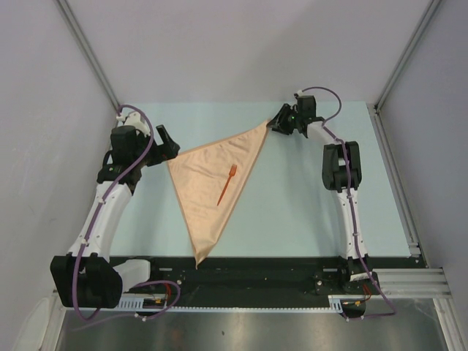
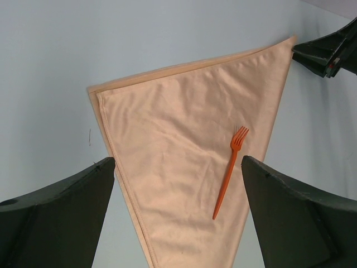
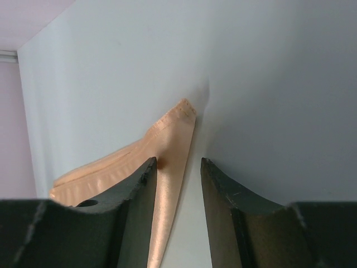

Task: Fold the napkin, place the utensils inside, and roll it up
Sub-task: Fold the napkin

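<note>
Napkin (image 1: 208, 186) folded, fork (image 1: 227, 184) laid on it; my right gripper (image 3: 178, 167) straddles its far corner unclamped, left gripper (image 2: 178, 161) wide open; rolling remains.

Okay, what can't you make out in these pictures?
- Top view: right gripper fingertips, hidden by its own wrist at the napkin corner.
- Right wrist view: most of the napkin, behind the fingers; contact unclear.
- Left wrist view: napkin's near tip, cut by bottom edge.
- Top view: fork tines, too small.
</note>
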{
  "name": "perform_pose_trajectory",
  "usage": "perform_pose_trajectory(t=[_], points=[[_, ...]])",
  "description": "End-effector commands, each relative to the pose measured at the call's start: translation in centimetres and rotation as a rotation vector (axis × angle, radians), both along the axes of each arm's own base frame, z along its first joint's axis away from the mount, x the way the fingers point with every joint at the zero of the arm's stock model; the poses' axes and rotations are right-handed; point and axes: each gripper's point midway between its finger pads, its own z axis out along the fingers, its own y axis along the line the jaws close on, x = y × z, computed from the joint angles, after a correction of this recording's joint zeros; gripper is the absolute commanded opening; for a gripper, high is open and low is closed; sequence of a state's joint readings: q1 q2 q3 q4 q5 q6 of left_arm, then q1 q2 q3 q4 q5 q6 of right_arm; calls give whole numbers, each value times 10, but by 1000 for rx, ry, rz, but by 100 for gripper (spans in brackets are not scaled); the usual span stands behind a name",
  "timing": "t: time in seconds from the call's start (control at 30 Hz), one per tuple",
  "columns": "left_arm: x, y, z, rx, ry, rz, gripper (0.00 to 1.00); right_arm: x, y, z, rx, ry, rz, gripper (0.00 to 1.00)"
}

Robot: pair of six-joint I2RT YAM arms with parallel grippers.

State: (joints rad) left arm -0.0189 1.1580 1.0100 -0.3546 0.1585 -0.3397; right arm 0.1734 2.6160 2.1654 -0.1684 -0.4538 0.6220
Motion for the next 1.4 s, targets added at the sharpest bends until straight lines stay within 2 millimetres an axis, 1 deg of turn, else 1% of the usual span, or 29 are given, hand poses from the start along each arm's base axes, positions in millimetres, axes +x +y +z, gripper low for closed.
perform_pose_trajectory(t=[0.0, 0.07, 0.13, 0.17, 0.2, 0.37, 0.4, 0.53, 0.63, 0.73, 0.9, 0.93, 1.0, 1.03, 1.1, 1.17, 1.2, 1.23, 1.27, 1.3, 1.33, 1.37], points=[[3, 5, 8, 17, -28, 7, 100, -3, 4, -27, 6, 81, -17, 43], [3, 4, 9, 15, -30, 4, 100, 2, 6, -31, 10, 83, -24, 43], [2, 4, 9, 15, -28, 4, 100, 1, 10, -35, 2, 97, -25, 43], [3, 4, 10, 16, -31, 5, 100, 1, 9, -43, -5, 111, -34, 42], [2, 4, 9, 15, -28, 4, 100, 1, 10, -43, -6, 114, -36, 42], [2, 4, 10, 14, -30, 1, 100, 1, 2, -55, -29, 143, -77, 38], [2, 4, 10, 14, -30, 1, 100, 0, 3, -57, -30, 146, -76, 36], [2, 2, 10, 8, -30, -6, 100, -1, 1, -61, -38, 154, -81, 34], [2, 2, 10, 7, -26, -8, 100, 2, 1, -60, -37, 152, -91, 32], [3, 1, 10, 5, -26, -8, 100, 3, 2, -60, -25, 149, -91, 28], [3, 1, 8, 4, -22, -11, 100, 4, 9, -57, -3, 134, -80, 15], [3, 1, 8, 4, -20, -11, 100, 7, 11, -52, 16, 123, -80, 12], [3, 1, 8, 3, -22, -12, 100, 7, 14, -51, 33, 119, -80, 10], [3, 0, 8, 2, -20, -14, 100, 10, 15, -47, 47, 104, -85, 7], [3, 1, 8, 5, -20, -12, 100, 11, 17, -45, 64, 103, -94, 5], [3, 1, 7, 5, -16, -12, 100, 15, 18, -38, 89, 90, -106, 1], [3, 0, 7, 5, -17, -13, 100, 14, 19, -40, 96, 91, -107, 0], [3, 1, 7, 5, -16, -12, 100, 17, 19, -36, 110, 73, -109, 0], [3, 1, 7, 5, -16, -12, 100, 18, 17, -33, 119, 69, -122, 0], [3, 1, 7, 5, -16, -12, 100, 15, 12, -33, 124, 81, -141, 0], [3, 1, 7, 7, -18, -12, 100, 21, 7, -28, 124, 52, -166, 0], [3, 1, 7, 7, -16, -12, 100, 20, 2, -28, 122, 53, -183, 0]])
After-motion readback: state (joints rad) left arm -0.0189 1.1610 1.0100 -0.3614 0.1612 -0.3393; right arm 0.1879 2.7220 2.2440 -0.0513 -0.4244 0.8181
